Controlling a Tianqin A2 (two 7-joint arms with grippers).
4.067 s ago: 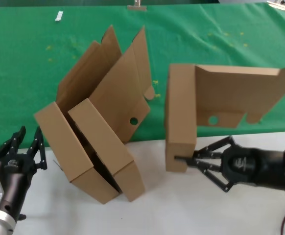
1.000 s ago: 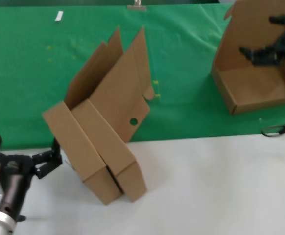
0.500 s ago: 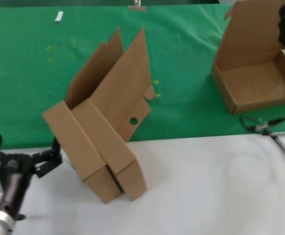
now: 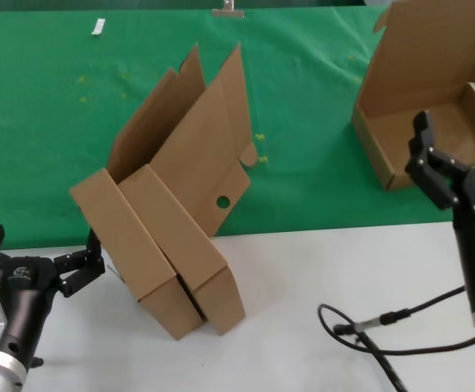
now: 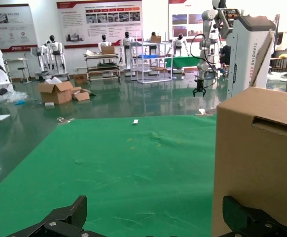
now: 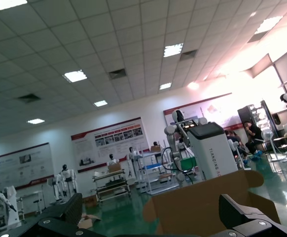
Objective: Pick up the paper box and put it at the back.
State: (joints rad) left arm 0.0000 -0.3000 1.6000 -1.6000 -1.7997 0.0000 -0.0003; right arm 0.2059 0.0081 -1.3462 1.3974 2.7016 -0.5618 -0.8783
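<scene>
One paper box (image 4: 421, 135) lies open on the green cloth at the back (image 4: 50, 122), at the far right, with its tall lid upright. My right gripper (image 4: 435, 167) is open and empty, just in front of that box and apart from it; in the right wrist view the gripper (image 6: 151, 217) looks up at the lid's top edge (image 6: 207, 202). Two more paper boxes (image 4: 152, 261) lean nested together at the centre left, across the cloth's front edge. My left gripper (image 4: 40, 263) is open beside them, with a box wall (image 5: 257, 163) by one finger.
The plain white surface (image 4: 303, 278) runs along the front. A black cable (image 4: 384, 327) loops over it near the right arm. A small white tag (image 4: 99, 27) and a metal clip (image 4: 228, 10) lie at the cloth's far edge.
My right gripper has let go of the box and drawn up and back toward the front, trailing its cable onto the white surface. The box stays on the cloth. The left arm has not moved.
</scene>
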